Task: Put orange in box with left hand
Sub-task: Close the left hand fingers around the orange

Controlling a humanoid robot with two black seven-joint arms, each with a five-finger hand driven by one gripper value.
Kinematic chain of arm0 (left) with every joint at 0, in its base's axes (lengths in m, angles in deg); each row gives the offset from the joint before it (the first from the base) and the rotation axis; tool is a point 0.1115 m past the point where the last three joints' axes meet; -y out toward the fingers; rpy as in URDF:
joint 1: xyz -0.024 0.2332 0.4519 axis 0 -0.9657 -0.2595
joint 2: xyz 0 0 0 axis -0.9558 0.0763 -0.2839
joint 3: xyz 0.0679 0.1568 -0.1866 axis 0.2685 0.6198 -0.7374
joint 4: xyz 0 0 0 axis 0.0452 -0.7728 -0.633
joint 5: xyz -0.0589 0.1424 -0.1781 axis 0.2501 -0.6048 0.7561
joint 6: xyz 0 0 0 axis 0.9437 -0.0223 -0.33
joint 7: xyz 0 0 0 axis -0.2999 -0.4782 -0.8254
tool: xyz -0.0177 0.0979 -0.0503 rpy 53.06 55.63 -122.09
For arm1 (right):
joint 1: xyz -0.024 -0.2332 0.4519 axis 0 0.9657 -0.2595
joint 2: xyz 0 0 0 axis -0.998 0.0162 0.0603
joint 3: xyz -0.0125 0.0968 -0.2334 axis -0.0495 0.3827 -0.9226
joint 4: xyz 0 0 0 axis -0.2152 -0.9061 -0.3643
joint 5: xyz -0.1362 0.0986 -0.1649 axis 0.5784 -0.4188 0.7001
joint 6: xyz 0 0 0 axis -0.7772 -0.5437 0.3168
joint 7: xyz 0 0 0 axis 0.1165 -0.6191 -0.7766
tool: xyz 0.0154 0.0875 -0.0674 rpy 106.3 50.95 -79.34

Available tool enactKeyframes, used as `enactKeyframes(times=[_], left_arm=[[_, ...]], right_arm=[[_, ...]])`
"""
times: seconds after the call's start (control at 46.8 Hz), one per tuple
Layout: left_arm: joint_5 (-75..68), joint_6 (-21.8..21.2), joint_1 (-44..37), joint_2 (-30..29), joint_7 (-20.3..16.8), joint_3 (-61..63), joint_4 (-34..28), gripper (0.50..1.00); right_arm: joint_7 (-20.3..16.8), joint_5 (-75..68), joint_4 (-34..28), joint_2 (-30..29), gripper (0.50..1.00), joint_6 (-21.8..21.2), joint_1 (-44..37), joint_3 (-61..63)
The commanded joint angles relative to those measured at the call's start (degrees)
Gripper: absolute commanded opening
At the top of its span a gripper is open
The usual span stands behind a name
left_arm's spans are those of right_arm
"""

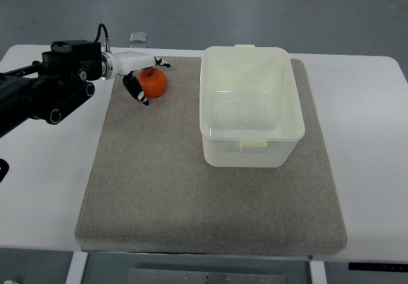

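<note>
I have the left hand (141,75) out over the far left corner of the grey felt mat (166,188), its arm reaching in from the left edge, and it is at the orange (153,83). The fruit sits on the mat, close to the mat's far edge and well to the left of the box (251,145). From this steep view the fingers (135,88) are spread part way round it: one dark-tipped finger curls down along the orange's left and near side, and another shows above it on the far side. I would call that fingers bracketing the fruit, but I cannot tell whether they touch it or have any firm hold on it, and nothing shows the orange lifted off the mat. So I judge we are at the grasping step, with the carry and the drop not yet begun. The box is a pale translucent plastic tub, open on top and empty as far as I can see, standing on the right half of the mat with its rim well above the mat's surface. The next move, as I read it, calls for closing the grip, raising the orange high enough to clear the box's left wall, then travelling right until the hand hangs over the open interior before letting go. A round, smooth fruit could roll out of a loose hold, so I would lift gently. The right hand is nowhere in view.
</note>
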State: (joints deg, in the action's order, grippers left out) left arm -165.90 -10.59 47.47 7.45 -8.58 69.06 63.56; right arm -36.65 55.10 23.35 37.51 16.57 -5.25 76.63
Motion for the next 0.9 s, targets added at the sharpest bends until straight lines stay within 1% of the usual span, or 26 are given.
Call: enactKeyframes(times=[0.0, 0.021, 0.171, 0.214, 0.256, 0.321, 0.363, 0.385, 0.876], left_arm=[[0.0, 0.01, 0.04, 0.05, 0.08, 0.23, -0.07, 0.861], [0.0, 0.01, -0.05, 0.14, 0.08, 0.23, 0.02, 0.851], [-1.14, 0.01, 0.04, 0.14, 0.17, 0.23, -0.07, 0.664], [-1.84, 0.01, 0.04, 0.05, 0.17, 0.23, -0.07, 0.639], [-2.46, 0.01, 0.04, 0.05, 0.17, 0.23, -0.07, 0.628], [-2.55, 0.01, 0.04, 0.05, 0.17, 0.15, 0.02, 0.566], [-2.55, 0.01, 0.12, 0.05, 0.17, 0.15, 0.02, 0.514], [-2.55, 0.01, 0.21, 0.05, 0.17, 0.15, 0.02, 0.5], [-2.38, 0.72, 5.22, -1.61, 0.08, 0.15, 0.9, 0.5]], right_arm=[[0.0, -0.02, 0.03, 0.0, 0.926, 0.0, -0.01, 0.03], [0.0, -0.02, 0.03, 0.0, 0.926, 0.0, -0.01, 0.03], [0.0, 0.06, -0.05, 0.0, 0.926, 0.0, -0.01, 0.03], [0.0, 0.06, -0.05, 0.0, 0.926, 0.0, -0.01, 0.03], [0.0, 0.06, 0.03, 0.0, 0.926, 0.0, -0.01, 0.03], [0.0, -0.02, -0.05, 0.0, 0.926, 0.0, -0.01, 0.03], [0.0, -0.02, 0.03, 0.0, 0.926, 0.0, -0.01, 0.03], [0.0, -0.02, 0.03, 0.0, 0.926, 0.0, -0.01, 0.03], [0.0, -0.02, -0.05, 0.0, 0.926, 0.0, -0.01, 0.03]])
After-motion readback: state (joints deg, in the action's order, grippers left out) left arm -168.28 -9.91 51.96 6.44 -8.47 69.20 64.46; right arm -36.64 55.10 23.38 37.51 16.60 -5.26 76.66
